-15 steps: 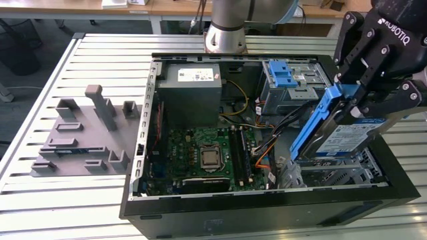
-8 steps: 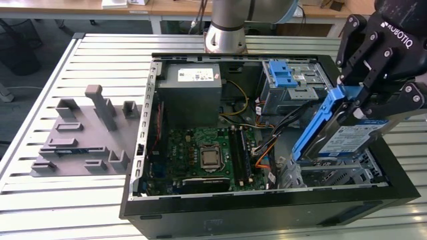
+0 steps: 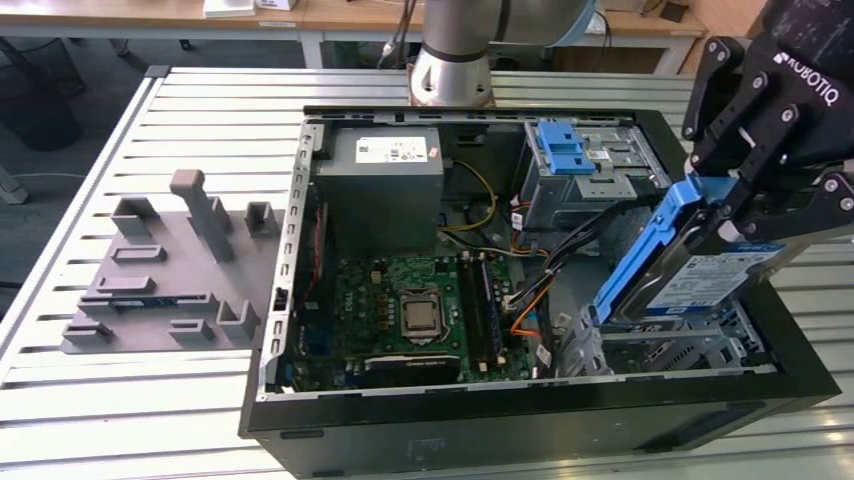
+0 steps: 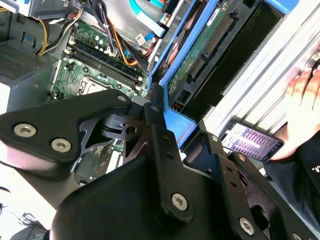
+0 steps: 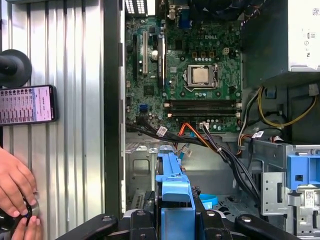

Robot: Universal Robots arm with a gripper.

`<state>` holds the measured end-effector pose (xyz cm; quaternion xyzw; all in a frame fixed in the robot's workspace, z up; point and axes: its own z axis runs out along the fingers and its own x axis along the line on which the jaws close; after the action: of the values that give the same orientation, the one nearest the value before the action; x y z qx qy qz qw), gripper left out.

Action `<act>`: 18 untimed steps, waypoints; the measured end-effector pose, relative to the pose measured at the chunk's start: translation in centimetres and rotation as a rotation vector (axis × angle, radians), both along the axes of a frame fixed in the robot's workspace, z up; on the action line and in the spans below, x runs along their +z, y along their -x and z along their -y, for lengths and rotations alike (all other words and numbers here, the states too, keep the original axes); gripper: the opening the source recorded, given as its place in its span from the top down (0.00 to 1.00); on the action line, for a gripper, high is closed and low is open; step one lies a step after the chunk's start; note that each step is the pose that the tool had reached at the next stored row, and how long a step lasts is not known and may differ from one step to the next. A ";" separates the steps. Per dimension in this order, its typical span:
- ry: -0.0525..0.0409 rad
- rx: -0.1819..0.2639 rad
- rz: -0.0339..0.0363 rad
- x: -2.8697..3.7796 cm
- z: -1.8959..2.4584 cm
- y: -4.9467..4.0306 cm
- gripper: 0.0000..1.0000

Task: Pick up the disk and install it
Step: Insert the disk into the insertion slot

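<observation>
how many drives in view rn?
1: the disk, held tilted by the gripper at the open case corner. More may be hidden inside the metal cage.

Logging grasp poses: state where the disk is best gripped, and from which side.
Clamp the disk across its flat faces at the upper end, from above: it stands on edge, tilted, lower end toward the bay. The gripper holds it so.

A ribbed table of pale metal slats [image 3: 80,400] spreads across the exterior view from nine o'clock round to six, lit bright and even. Beyond it, at twelve o'clock, stand light wooden desks [image 3: 350,14] on white legs [image 3: 311,48]. At nine to ten o'clock a grey floor [image 3: 47,200] shows, with what looks like a black mesh bin [image 3: 34,105] standing on it.
</observation>
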<state>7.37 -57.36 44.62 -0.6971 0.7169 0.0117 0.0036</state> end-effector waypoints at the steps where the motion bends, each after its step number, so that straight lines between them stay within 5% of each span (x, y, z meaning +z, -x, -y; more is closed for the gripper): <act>1: 0.0000 0.000 0.0000 -0.03 0.00 -0.01 0.64; 18: 0.0010 0.009 0.0000 -0.64 0.00 -0.13 0.64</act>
<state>7.50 -57.36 43.98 -0.7003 0.7137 0.0113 0.0032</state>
